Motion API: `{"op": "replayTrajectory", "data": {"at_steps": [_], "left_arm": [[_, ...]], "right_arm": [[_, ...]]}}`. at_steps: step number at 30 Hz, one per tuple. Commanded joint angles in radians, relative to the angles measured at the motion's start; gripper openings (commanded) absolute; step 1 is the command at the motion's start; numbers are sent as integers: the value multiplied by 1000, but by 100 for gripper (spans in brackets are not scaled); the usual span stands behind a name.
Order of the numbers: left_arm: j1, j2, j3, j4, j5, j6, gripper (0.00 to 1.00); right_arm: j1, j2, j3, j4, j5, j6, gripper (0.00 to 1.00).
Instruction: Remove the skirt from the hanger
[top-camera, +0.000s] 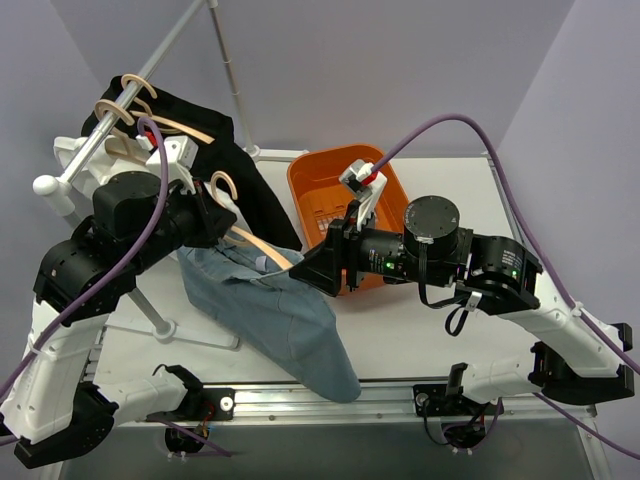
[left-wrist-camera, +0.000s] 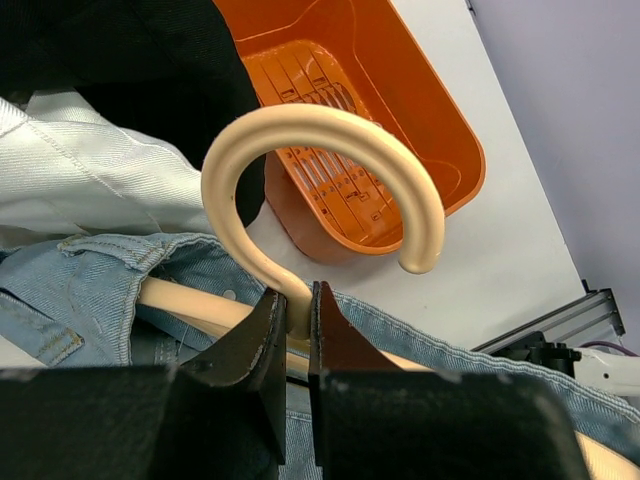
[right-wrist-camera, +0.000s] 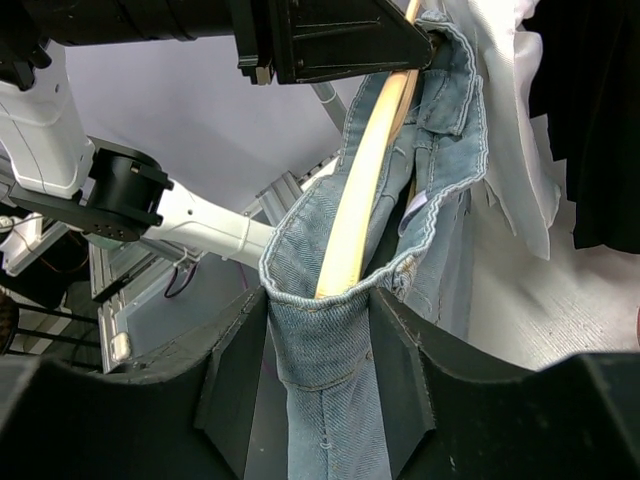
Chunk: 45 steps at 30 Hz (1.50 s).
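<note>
Skirt (top-camera: 285, 315) of blue denim is still on the wooden hanger (top-camera: 262, 245), left of centre, with its lower part reaching toward the near edge of the counter (top-camera: 430, 340).

Your left jaws are pinched narrow on the neck of the hanger, just below the curved hook. In the left wrist view the hook stands free above them.

Your right jaws are closing on a fold of the skirt's waistband at the hanger's right end. Denim fills the gap between them, and the hanger's bar runs up out of the waistband just beyond.

The two arms meet over the middle of the counter, one at the hanger's neck and one at its right end.

An orange basket (top-camera: 305, 185) sits on the counter behind the right arm, close to the skirt but not touching it. A black garment (top-camera: 205, 125) hangs on the rack (top-camera: 75, 165) at far left, and a white garment (left-wrist-camera: 90, 170) lies just beside the skirt's waistband.
</note>
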<state>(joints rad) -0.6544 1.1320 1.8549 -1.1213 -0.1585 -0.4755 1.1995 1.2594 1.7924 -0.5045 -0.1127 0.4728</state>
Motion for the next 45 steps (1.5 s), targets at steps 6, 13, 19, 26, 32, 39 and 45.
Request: {"op": "replayTrajectory", "data": {"at_steps": [6, 13, 19, 26, 32, 39, 45], "left_arm": [[-4, 9, 76, 81, -12, 14, 2], [-4, -5, 63, 110, -88, -6, 2], [-4, 6, 87, 132, -225, 23, 2], [-4, 20, 118, 167, -329, 46, 2], [-4, 32, 150, 170, -348, 48, 2], [-4, 48, 171, 179, -362, 22, 2], [-4, 55, 199, 167, -349, 6, 2]], "right_arm": [[5, -12, -11, 47, -1, -7, 15], [5, -28, 2, -11, -4, -8, 0], [5, -78, 1, -63, -39, 9, 0], [6, -133, -33, -106, -85, 36, 0], [6, -210, -108, -132, -73, 62, 0], [6, -256, -175, -117, -130, 86, 0], [6, -282, -224, -112, -128, 98, 0]]}}
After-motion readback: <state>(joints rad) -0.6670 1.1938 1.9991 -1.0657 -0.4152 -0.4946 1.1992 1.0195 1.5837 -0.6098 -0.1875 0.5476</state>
